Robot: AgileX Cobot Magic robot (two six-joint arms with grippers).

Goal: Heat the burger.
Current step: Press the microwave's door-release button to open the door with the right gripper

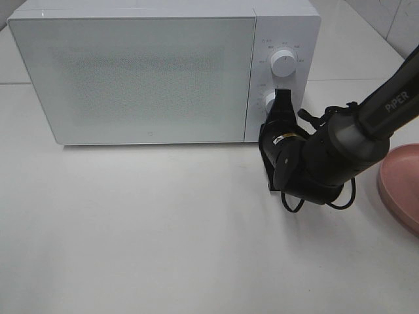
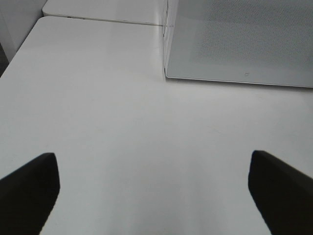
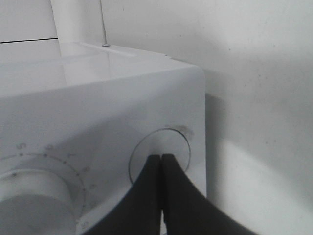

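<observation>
Above the white table (image 1: 163, 229), clenched right hand (image 3: 161, 160) touches the microwave's (image 1: 144, 72) lower dial (image 3: 168, 141); left hand (image 2: 151, 164) spread.

The microwave (image 1: 163, 72) stands at the back of the table (image 1: 131, 229), with its door (image 1: 98, 91) on the left and its control panel (image 1: 288, 33) on the right. The panel carries 2 knobs, the upper knob (image 1: 283, 63) directly above the lower knob (image 1: 268, 101). The right arm (image 1: 366, 124) reaches in from the right edge, in front of the microwave, and the right claw (image 1: 283, 98) meets the lower knob. The plate (image 1: 400, 183) lies on the table at the far right, just beside that arm. The left claw (image 2: 152, 161) hangs over bare table, in front of and left of the microwave's front left corner.
</observation>
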